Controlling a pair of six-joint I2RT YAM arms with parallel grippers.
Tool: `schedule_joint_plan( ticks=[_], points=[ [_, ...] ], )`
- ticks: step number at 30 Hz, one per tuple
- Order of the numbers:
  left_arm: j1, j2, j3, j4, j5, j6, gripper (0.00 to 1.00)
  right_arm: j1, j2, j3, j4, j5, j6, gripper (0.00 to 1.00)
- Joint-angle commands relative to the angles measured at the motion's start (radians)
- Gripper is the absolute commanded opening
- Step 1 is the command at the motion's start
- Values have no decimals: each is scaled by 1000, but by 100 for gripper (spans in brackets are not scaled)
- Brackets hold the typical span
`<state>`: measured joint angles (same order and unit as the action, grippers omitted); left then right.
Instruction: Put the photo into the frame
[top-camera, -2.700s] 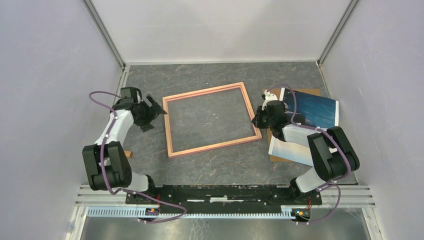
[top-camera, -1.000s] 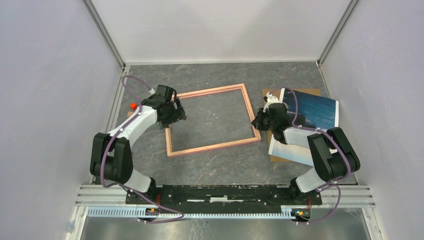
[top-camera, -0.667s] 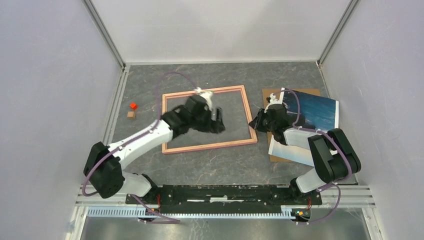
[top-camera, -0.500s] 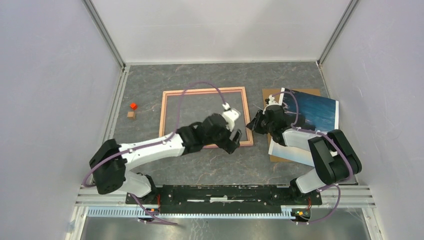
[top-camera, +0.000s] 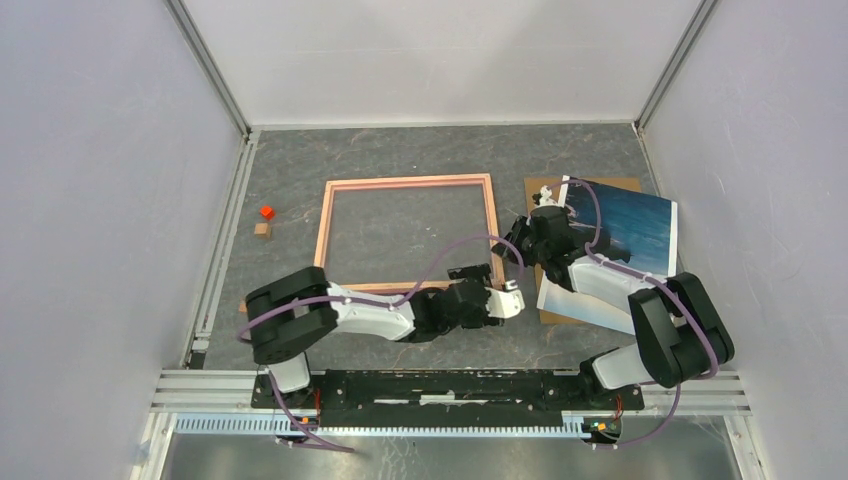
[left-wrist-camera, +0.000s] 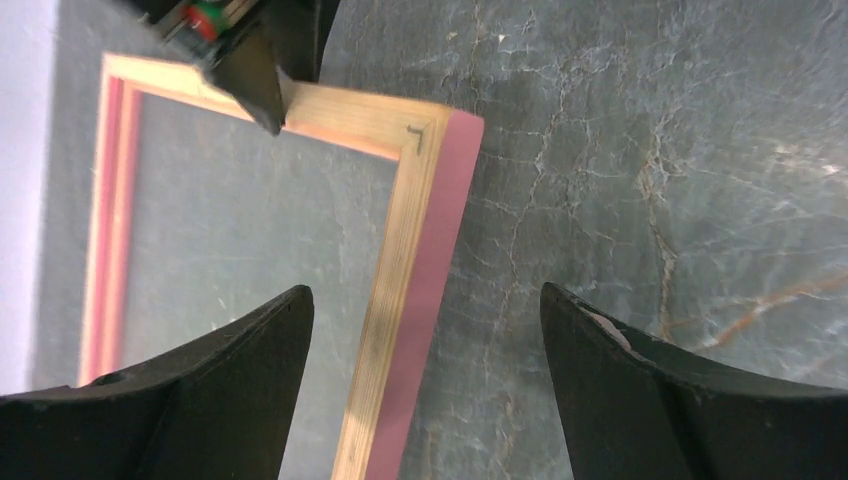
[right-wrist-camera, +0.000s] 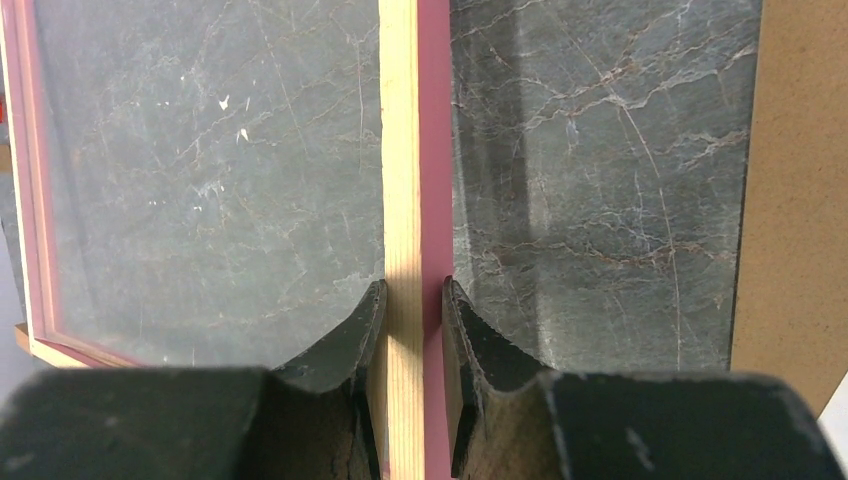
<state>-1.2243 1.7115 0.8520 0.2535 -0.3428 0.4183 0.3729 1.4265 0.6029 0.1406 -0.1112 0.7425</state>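
The salmon-pink frame (top-camera: 410, 182) lies flat on the table, square to its edges. My right gripper (top-camera: 513, 246) is shut on the frame's right rail (right-wrist-camera: 408, 200), one finger on each side of it. My left gripper (top-camera: 492, 283) hangs open over the frame's near right corner (left-wrist-camera: 432, 135), and the rail runs between its spread fingers (left-wrist-camera: 250, 340) without touching them. The photo (top-camera: 628, 222) of blue water lies to the right on a brown backing board (top-camera: 546, 186); my right arm covers part of it.
A small red cube (top-camera: 266, 211) and a small brown cube (top-camera: 261, 229) sit near the left wall. The backing board's edge (right-wrist-camera: 800, 200) lies just right of the frame. Grey walls close in the table on three sides.
My left arm swung from the frame's left side across to its near right corner. The frame turned from tilted to square with the table. The right gripper kept its hold on the rail.
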Motion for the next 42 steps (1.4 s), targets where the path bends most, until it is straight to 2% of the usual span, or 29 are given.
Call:
schedule_joint_plan(
  ticks=[1, 5, 11, 14, 19, 21, 24, 25, 28, 29, 32, 35, 42],
  points=[
    [-46, 94, 31, 228, -193, 304, 89, 6, -45, 63, 35, -8, 62, 0],
    [-87, 192, 12, 443, -315, 491, 81, 5, -50, 58, 33, -12, 83, 0],
    [-109, 251, -23, 713, -406, 611, 58, 8, -59, 60, 10, -2, 83, 0],
    [-129, 278, -31, 802, -430, 674, 50, 8, -67, 55, 10, 1, 71, 0],
    [-135, 247, -38, 753, -439, 581, 33, 2, -79, 88, -12, -22, -38, 2],
    [-134, 236, -41, 738, -451, 533, 27, -8, -86, 110, -29, -41, -105, 10],
    [-134, 228, -38, 738, -480, 476, 21, -57, -91, 128, -24, -134, -190, 36],
    [-134, 225, -42, 747, -490, 463, 20, -72, -91, 136, -22, -165, -216, 48],
    [-134, 206, -49, 740, -502, 416, 17, -132, -71, 151, 8, -264, -275, 92],
    [-135, 200, -51, 736, -505, 404, 17, -155, -50, 156, 28, -314, -277, 98],
    [-136, 195, -51, 734, -513, 390, 17, -213, 46, 181, 120, -470, -242, 98],
    [-136, 196, -47, 734, -519, 387, 17, -220, 182, 253, 163, -588, -196, 98],
    [-137, 209, -36, 736, -515, 380, 17, -209, 355, 249, 537, -713, 98, 98]
  ],
)
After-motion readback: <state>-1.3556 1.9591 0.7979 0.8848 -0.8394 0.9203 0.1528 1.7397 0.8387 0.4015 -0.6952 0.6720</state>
